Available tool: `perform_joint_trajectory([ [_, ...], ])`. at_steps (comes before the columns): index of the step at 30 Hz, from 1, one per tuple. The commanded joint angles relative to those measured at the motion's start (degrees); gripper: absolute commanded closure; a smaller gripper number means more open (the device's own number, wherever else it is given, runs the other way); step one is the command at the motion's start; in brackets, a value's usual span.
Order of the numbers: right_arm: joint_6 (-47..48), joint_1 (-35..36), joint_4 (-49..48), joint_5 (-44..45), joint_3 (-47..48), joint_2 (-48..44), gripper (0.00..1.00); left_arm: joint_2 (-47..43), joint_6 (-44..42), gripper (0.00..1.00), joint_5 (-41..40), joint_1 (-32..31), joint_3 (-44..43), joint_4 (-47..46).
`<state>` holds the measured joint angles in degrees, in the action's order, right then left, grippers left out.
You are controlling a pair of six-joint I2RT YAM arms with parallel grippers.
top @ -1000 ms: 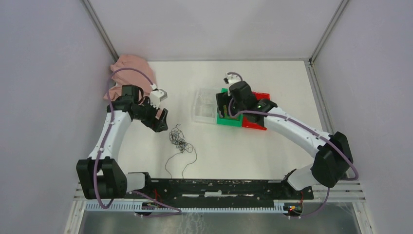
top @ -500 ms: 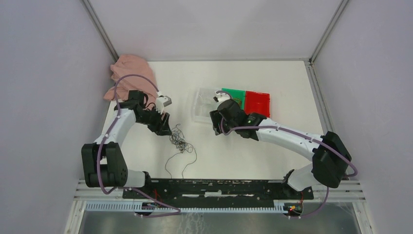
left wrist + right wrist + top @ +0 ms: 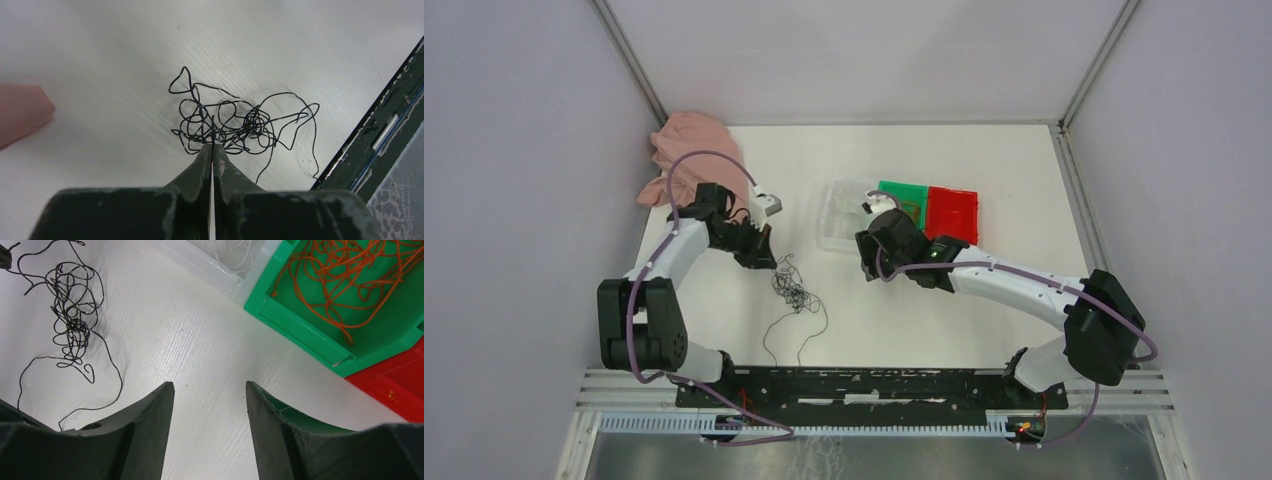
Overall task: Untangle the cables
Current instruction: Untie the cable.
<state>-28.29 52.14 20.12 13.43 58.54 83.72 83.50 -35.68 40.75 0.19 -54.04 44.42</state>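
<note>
Fingers of the left gripper [image 3: 212, 147] are pressed together on a strand at the edge of the tangle of thin black wire [image 3: 225, 125], which lies on the white tabletop [image 3: 984, 170] well left of the green plastic bin [image 3: 300, 330]; that arm is bent sharply at the elbow. The right gripper [image 3: 209, 390], jaws apart and holding nothing, hangs over the tabletop between the tangle and the green bin, and a crumpled pink cloth [image 3: 686, 150] lies in the corner far to the bin's left. Loose orange wires [image 3: 345, 285] lie in the green bin, a clear plastic bin [image 3: 215, 275] touching its left side holds whitish wire [image 3: 235, 250], and a red plastic bin [image 3: 395, 382] touches its right side.
</note>
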Motion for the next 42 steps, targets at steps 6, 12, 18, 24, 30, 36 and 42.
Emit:
perform_joint_trajectory([
  [6,0.2,0.7,-4.3,-0.3,2.9,-1.0,0.22,-8.1,4.0,0.97,-3.1,-4.4,-8.2,0.9],
  [12,5.9,0.8,-15.1,-7.4,1.8,-0.5,0.07,-11.1,9.4,0.97,-4.7,-10.3,-16.2,3.8],
  [18,11.5,0.7,-18.5,-12.2,4.2,-1.5,0.02,-12.9,14.2,0.97,-5.9,-16.0,-23.2,6.8],
  [24,15.3,0.9,-19.5,-17.8,6.0,-4.1,0.02,-12.6,12.1,0.97,-3.9,-16.4,-29.3,12.7],
  [30,15.5,1.0,-22.2,-23.2,5.9,-5.0,0.06,-13.6,6.1,0.97,-3.2,-16.7,-32.6,17.7],
  [36,13.3,1.3,-24.5,-25.2,6.7,-3.2,0.08,-15.0,2.4,0.97,-1.1,-16.8,-31.8,19.5],
  [42,10.4,2.6,-27.8,-25.5,7.7,0.0,0.14,-16.5,2.2,0.97,1.0,-16.8,-32.0,19.4],
])
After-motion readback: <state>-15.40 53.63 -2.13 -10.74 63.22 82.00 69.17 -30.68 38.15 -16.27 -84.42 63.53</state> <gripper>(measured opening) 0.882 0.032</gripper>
